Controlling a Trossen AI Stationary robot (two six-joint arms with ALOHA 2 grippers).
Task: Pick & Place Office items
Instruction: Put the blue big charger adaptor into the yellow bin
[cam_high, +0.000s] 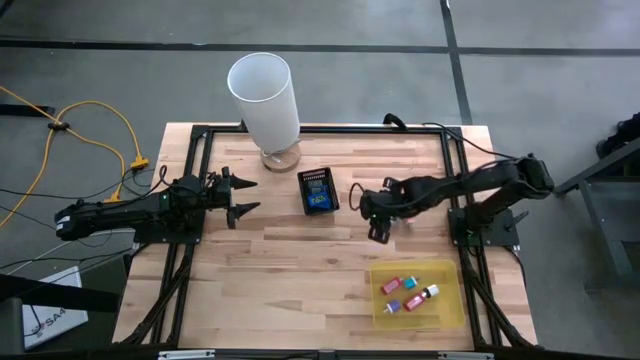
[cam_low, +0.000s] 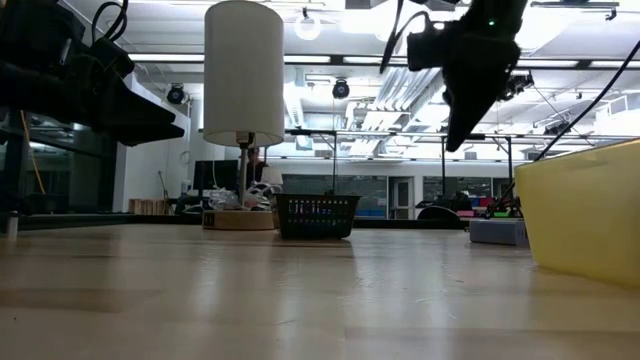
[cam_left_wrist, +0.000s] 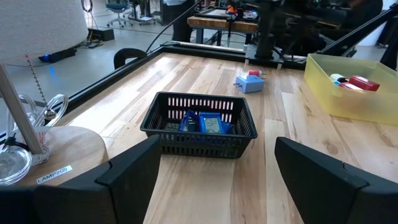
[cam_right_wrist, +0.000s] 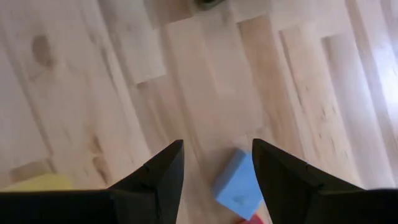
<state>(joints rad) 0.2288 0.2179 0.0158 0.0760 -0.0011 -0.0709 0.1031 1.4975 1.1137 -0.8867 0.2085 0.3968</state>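
Note:
My right gripper (cam_high: 378, 228) hangs open above the table, fingers pointing down (cam_right_wrist: 217, 146). A pale blue block (cam_right_wrist: 237, 183) with a red piece beside it lies on the wood below, between the fingers and apart from them; it also shows in the left wrist view (cam_left_wrist: 250, 81) and the low view (cam_low: 497, 230). My left gripper (cam_high: 243, 198) is open and level, facing the black mesh box (cam_left_wrist: 198, 124), which holds blue pieces (cam_left_wrist: 205, 123). Red, purple and white/teal pieces (cam_high: 410, 293) lie in the yellow tray (cam_high: 455, 315).
A white lamp (cam_high: 265, 100) stands on a round wooden base at the table's far edge, left of the mesh box (cam_high: 318, 190). The yellow tray (cam_left_wrist: 348, 99) sits near the table's right near corner. Bare wood stretches along the near edge.

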